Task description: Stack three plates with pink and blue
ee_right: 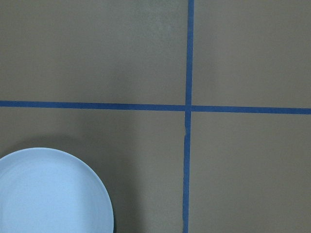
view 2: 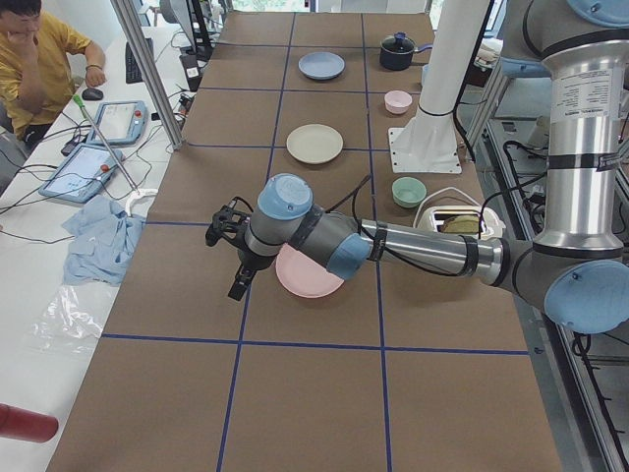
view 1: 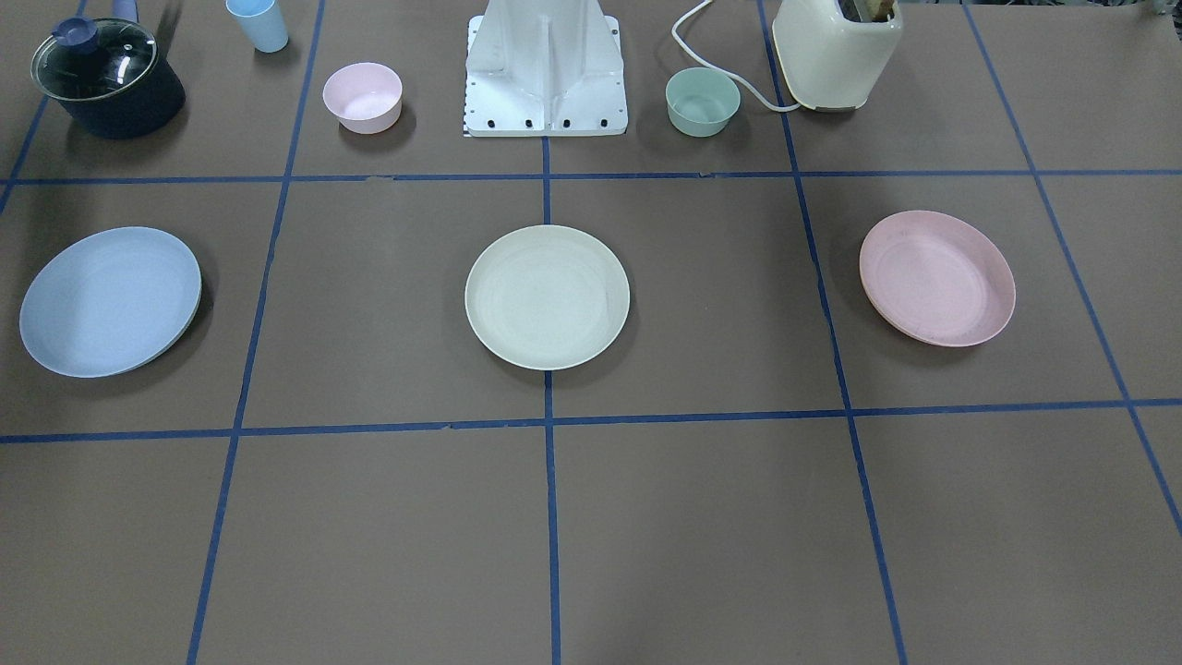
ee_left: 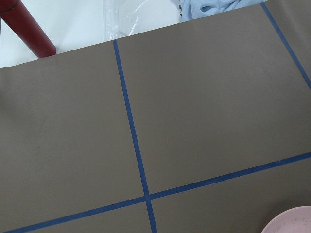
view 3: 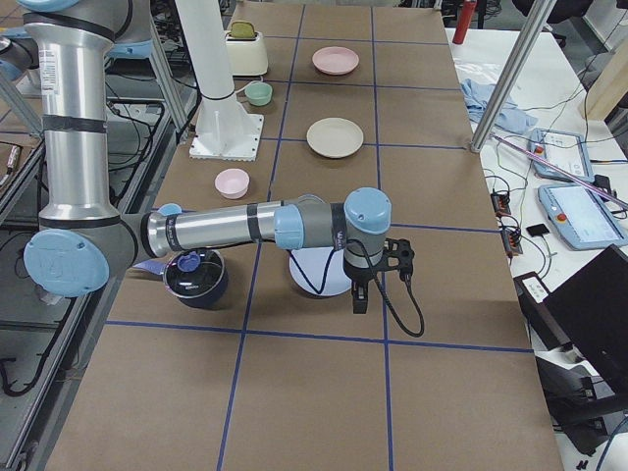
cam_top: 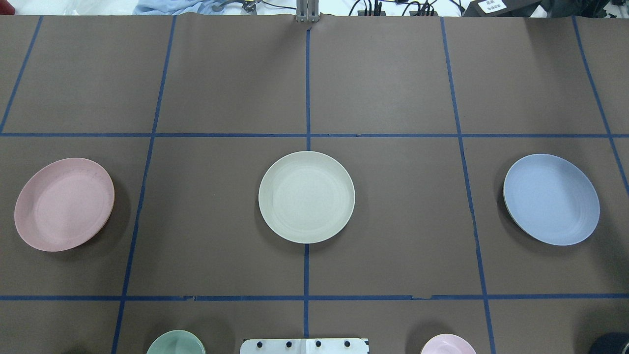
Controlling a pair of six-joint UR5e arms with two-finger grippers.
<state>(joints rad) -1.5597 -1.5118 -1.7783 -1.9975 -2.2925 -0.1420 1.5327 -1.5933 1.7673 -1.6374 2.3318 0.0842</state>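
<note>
Three plates lie apart in one row on the brown table. The cream-white plate point(view 1: 547, 296) is in the middle, also in the overhead view point(cam_top: 306, 196). The pale pink plate point(cam_top: 64, 204) lies on my left side. The pale blue plate point(cam_top: 551, 199) lies on my right side. My left gripper point(view 2: 239, 280) shows only in the exterior left view, hanging just beside the pink plate point(view 2: 310, 273). My right gripper point(view 3: 359, 299) shows only in the exterior right view, just beside the blue plate point(view 3: 319, 273). Both are open.
Near the robot base point(view 1: 545, 74) stand a small pink bowl point(view 1: 362, 97), a green bowl point(view 1: 703, 102), a cream toaster point(view 1: 836, 51), a dark pot with a glass lid point(view 1: 106, 78) and a light blue cup point(view 1: 259, 23). Blue tape lines divide the table.
</note>
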